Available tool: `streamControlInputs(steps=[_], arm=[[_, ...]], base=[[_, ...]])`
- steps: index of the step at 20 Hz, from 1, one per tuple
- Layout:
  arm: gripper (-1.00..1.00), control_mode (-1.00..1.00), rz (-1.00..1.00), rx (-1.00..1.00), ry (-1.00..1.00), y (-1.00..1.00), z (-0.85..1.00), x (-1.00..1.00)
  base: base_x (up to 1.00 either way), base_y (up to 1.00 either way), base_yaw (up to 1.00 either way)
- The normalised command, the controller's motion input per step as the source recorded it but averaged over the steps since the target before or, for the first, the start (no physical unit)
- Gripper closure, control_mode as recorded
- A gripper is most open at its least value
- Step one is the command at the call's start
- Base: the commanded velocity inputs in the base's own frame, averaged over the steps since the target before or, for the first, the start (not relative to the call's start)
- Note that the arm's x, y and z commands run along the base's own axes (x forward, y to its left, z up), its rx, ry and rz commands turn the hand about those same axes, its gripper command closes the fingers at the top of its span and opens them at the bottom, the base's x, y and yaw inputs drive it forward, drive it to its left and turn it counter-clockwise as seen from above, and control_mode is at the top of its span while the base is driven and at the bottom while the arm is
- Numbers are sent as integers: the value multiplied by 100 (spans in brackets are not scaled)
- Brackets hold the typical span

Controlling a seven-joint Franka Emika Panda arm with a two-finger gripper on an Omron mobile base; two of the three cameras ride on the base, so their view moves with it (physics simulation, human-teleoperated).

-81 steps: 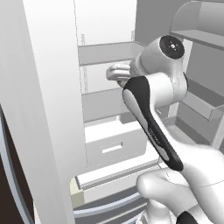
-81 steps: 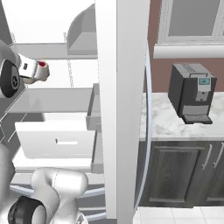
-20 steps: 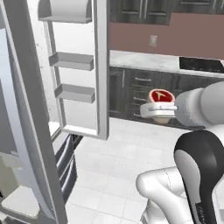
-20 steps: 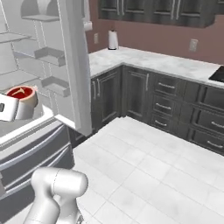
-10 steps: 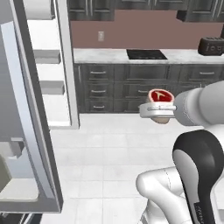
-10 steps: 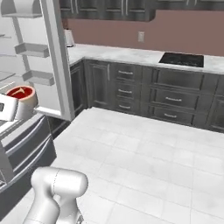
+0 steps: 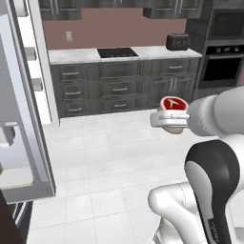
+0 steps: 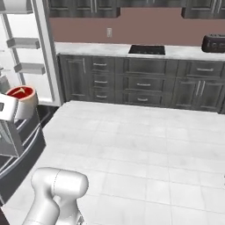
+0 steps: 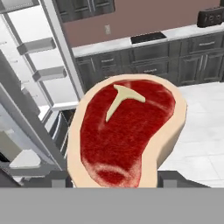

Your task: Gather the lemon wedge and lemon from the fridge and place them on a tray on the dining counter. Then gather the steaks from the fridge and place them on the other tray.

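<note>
The pincer holds a raw red steak with a pale fat rim and a white T-shaped bone, its jaws closed against the meat's sides and spread wide by it. The steak hangs in the air above the white tiled floor, well apart from the dark grey cabinets under the pale marble counter, whose black cooktop lies near its middle. The open white fridge door stands at the left.

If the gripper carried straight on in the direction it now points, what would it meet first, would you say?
The gripper, shut on the steak, points across open floor toward the dark lower cabinets under the cooktop. Those would probably come first, though the steak hides much of the line and depth is unclear.
</note>
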Motion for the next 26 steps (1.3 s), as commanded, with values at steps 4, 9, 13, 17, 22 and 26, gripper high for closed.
streamControlInputs(steps=[4,9,13,17,22,26], arm=[[100,100,0,0,0,0,0,0],[100,100,0,0,0,0,0,0],[100,100,0,0,0,0,0,0],[100,100,0,0,0,0,0,0],[100,100,0,0,0,0,0,0],[100,100,0,0,0,0,0,0]], base=[[-96,-23,-25],[-64,-64,-12],[-36,-99,0],[-38,-100,0],[-55,-100,0],[-36,-100,0]])
